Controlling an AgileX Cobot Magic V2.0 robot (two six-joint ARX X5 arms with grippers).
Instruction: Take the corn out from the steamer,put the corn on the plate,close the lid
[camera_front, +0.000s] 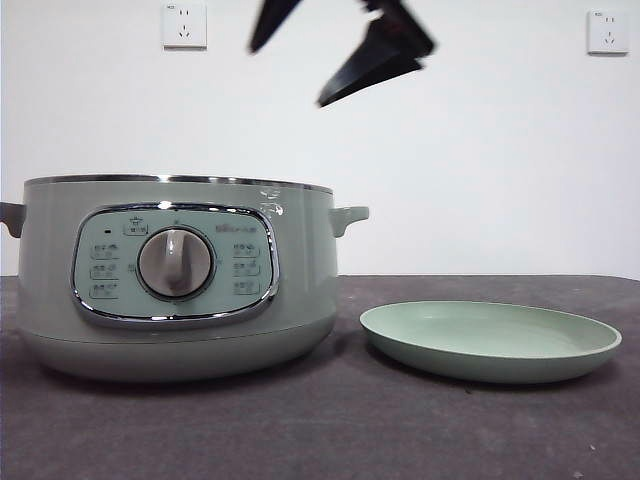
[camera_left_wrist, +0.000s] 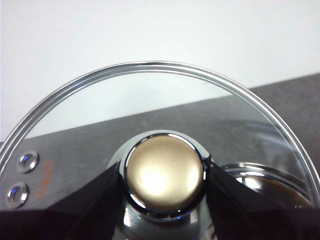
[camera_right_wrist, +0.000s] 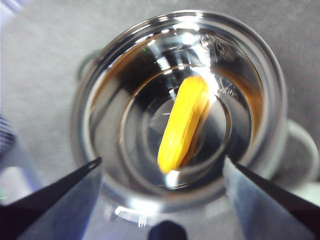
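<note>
Lying on steamer's (camera_front: 170, 300) shiny inner floor: corn (camera_right_wrist: 183, 123), long axis running away from camera, roughly crosswise to line between jaw tips. Right gripper (camera_right_wrist: 162, 167) still high toward pot's right side, tilted, jaws spread wide, not yet around cob; nearer arm for pick. Left gripper (camera_left_wrist: 165, 175) pinching lid (camera_left_wrist: 150, 95) by knob, holding it off pot. Plate (camera_front: 490, 342) empty, just beside steamer.

I see even, bright light in front. Soft shadows sit under the steamer (camera_front: 175, 280) and plate (camera_front: 490, 342). Right wrist view is blurred, with glare inside the pot; the lid (camera_left_wrist: 150, 105) knob gleams.
</note>
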